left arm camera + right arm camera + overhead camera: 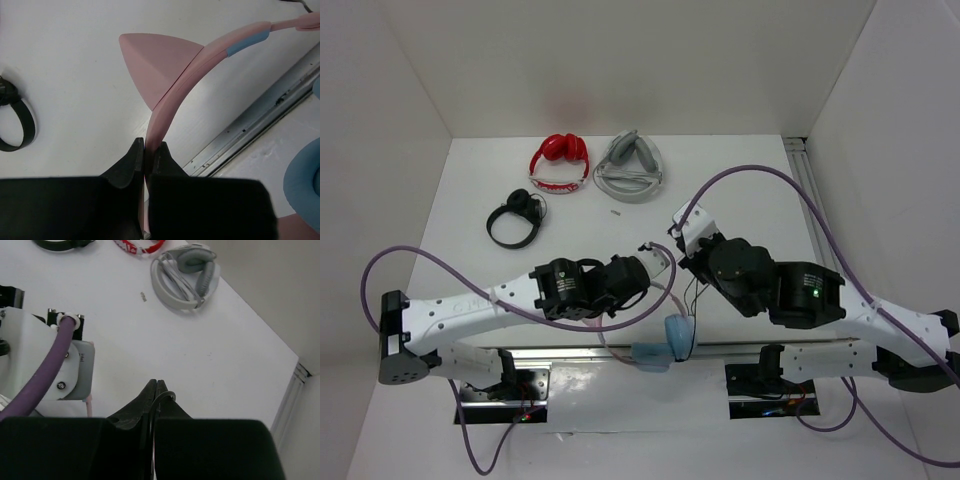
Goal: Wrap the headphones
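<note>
1. The headphones [677, 333] are hanging at the middle of the near edge of the surface [750, 200], between the two arms. The light blue ear cups [305, 175] are sitting over the metal rail [260, 120] that runs along that edge.
2. The pink headband [200, 60] is arching away from the left hand [147, 150], with one cat ear [155, 60] pointing outward.
3. The left hand is pinching the headband, its fingers nearly closed with the band between them.
4. The right hand [156, 387] is squeezing the thin black cable [167, 394] between closed fingers, and a small loop is showing beside the tips.
5. Toward the far edge, red-and-white headphones [559, 160] and grey headphones [632, 165] are lying side by side. Black headphones [516, 218] are lying nearer the left edge.
</note>
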Available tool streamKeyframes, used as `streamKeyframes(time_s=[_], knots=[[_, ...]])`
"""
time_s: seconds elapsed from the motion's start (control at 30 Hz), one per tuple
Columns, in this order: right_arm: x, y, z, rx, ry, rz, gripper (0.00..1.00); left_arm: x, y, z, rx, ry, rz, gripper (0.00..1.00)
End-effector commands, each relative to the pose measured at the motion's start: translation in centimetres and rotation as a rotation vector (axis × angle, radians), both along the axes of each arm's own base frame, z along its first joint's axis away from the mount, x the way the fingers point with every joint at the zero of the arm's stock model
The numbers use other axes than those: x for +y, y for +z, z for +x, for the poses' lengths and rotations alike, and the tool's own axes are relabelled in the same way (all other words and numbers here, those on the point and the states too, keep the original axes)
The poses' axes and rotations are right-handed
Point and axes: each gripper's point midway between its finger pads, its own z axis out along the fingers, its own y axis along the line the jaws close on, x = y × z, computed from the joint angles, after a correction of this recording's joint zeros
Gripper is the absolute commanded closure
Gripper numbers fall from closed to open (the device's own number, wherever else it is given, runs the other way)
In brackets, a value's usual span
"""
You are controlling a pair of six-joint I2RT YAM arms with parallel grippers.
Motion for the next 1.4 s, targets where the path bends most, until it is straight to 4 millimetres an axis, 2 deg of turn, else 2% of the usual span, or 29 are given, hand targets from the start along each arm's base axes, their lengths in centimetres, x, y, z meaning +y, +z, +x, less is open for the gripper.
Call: streamKeyframes(time_s=[0.0,0.1,0.17,0.3,0.33,0.43,0.53,0.63,0.73,0.87,0.9,1.07,1.13,1.17,1.2,1.23,1.27,1.3,1.33,1.37], knots=[[2.2,1.9,-0.7,-0.025,0.116,0.091,1.0,-0.8,2.4,-1.6,0.028,-0.114,-0.078,1.0],[1.9,1.9,-0.5,-0.037,0.094,0.103,1.0,-0.6,4.1,-2.1,0.019,-0.128,-0.14,1.0],[1.6,3.0,-0.6,-0.053,0.094,0.149,0.98,-0.9,5.3,-2.6,0.025,-0.153,-0.198,1.0],[1.7,3.5,-1.5,-0.063,0.162,0.216,0.96,-0.9,8.3,-3.9,0.028,-0.207,-0.326,1.0],[1.8,4.2,-1.7,-0.072,0.177,0.25,0.94,-1.0,9.1,-4.4,0.032,-0.231,-0.368,1.0],[2.1,4.3,-2.2,-0.073,0.219,0.26,0.93,-1.2,9.7,-5.0,0.043,-0.264,-0.389,1.0],[3.2,3.1,-2.1,-0.06,0.23,0.235,0.93,-1.6,10.5,-5.6,0.062,-0.295,-0.419,1.0],[4.3,2.5,-2.2,-0.053,0.26,0.219,0.98,-2.3,10.0,-6.0,0.088,-0.327,-0.413,1.0],[4.9,2.9,-2.5,-0.066,0.299,0.252,1.0,-2.2,9.5,-5.6,0.085,-0.298,-0.388,1.0],[5.0,4.7,-3.7,-0.1,0.373,0.339,1.0,-2.4,8.5,-5.5,0.1,-0.294,-0.36,1.0],[4.6,6.0,-3.9,-0.122,0.382,0.387,1.0,-2.4,8.5,-5.5,0.1,-0.294,-0.36,1.0],[5.2,6.9,-5.4,-0.118,0.474,0.428,1.0,-3.0,7.7,-5.9,0.129,-0.317,-0.359,1.0],[5.7,6.4,-5.7,-0.089,0.5,0.407,1.0,-2.8,7.7,-5.3,0.102,-0.29,-0.349,1.0],[5.7,6.5,-6.1,-0.076,0.515,0.409,1.0,-2.3,7.8,-4.3,0.067,-0.227,-0.344,1.0],[6.0,6.5,-6.7,-0.056,0.556,0.39,1.0,-1.0,8.4,-2.9,0.007,-0.126,-0.334,1.0],[6.4,6.1,-7.1,-0.036,0.581,0.367,1.0,-0.4,8.4,-2.3,-0.017,-0.081,-0.323,1.0],[6.6,6.7,-7.9,-0.024,0.625,0.365,1.0,0.3,9.1,-1.9,-0.043,-0.043,-0.331,1.0],[6.9,5.5,-8.1,0.014,0.64,0.315,1.0,1.0,9.3,-1.5,-0.064,-0.008,-0.329,1.0],[7.0,5.3,-8.4,0.032,0.656,0.296,1.0,1.9,9.7,-1.2,-0.084,0.032,-0.327,1.0],[7.2,5.8,-9.0,0.048,0.685,0.301,1.0,3.4,11.0,-0.3,-0.139,0.128,-0.354,1.0]])
